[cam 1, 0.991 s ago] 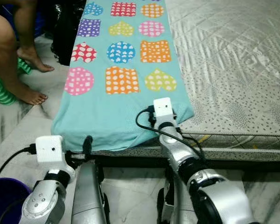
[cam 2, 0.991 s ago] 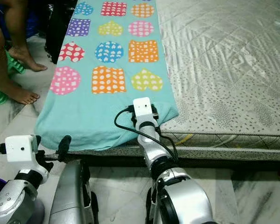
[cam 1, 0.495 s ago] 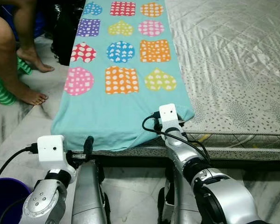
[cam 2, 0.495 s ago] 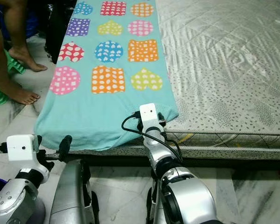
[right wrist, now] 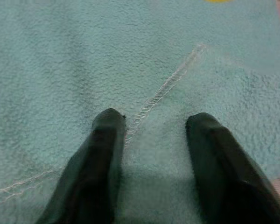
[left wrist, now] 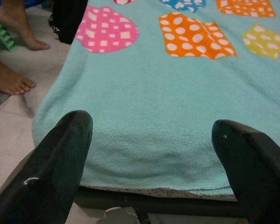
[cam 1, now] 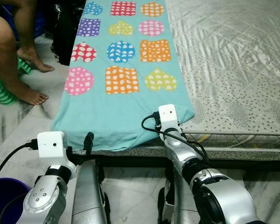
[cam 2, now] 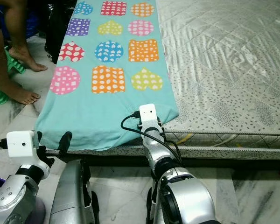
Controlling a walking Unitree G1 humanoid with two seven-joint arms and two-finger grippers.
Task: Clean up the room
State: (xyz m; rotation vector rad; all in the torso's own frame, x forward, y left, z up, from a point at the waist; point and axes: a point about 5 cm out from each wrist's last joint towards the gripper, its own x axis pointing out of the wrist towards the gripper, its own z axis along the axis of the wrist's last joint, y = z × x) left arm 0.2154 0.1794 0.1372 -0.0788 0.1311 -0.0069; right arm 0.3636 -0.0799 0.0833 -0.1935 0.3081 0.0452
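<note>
Right end effector point(right wrist: 149, 140), fingers parted to a narrow gap, had drawn back over the last second to the folded near corner of the teal blanket point(cam 1: 121, 70), its stitched hem between the tips but not yet pinched. Left end effector point(left wrist: 154, 154) hung spread wide just short of the blanket's other near corner, at the bed's point(cam 1: 233, 60) front edge. Both seemed lined up for a two-corner grab.

The blanket point(cam 1: 121, 112) is teal, printed with dotted hearts, squares and circles — pink, orange, yellow, blue, purple. The mattress point(cam 1: 233, 65) is pale grey with a speckled, quilted pattern. Both grippers' fingers point(right wrist: 107, 154) are black.
</note>
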